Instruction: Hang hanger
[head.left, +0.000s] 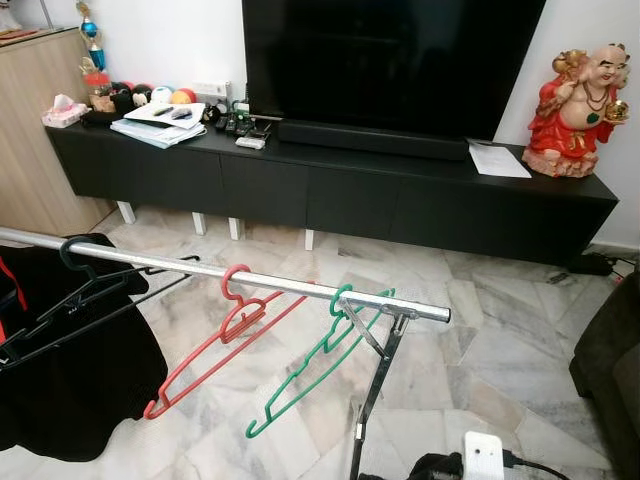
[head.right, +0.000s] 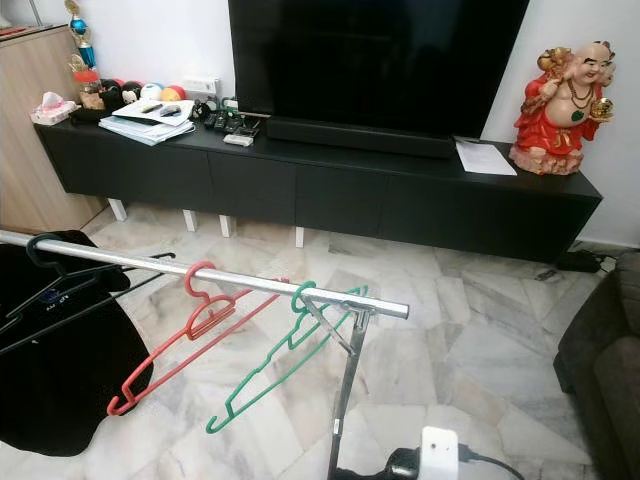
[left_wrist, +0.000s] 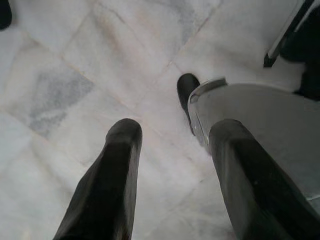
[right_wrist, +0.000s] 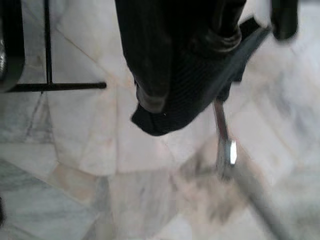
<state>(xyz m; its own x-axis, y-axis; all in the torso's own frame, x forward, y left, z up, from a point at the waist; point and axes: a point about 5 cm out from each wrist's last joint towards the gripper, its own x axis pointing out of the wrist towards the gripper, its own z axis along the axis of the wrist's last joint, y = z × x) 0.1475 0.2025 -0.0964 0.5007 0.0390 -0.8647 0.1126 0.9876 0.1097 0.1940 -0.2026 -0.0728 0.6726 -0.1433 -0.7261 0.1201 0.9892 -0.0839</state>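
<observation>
A silver rail of a clothes rack runs across the front of the scene. A red hanger and a green hanger hang from it by their hooks, both tilted down to the left. Further left a black hanger hangs empty in front of a black garment. My left gripper hangs open over the marble floor with nothing between its fingers. My right gripper is a dark blurred shape above the floor, close to a metal rod.
A long black TV console with a TV and a red statue stands behind the rack. A dark sofa is at the right. The rack's leg and the white camera housing on my right gripper are low in my view.
</observation>
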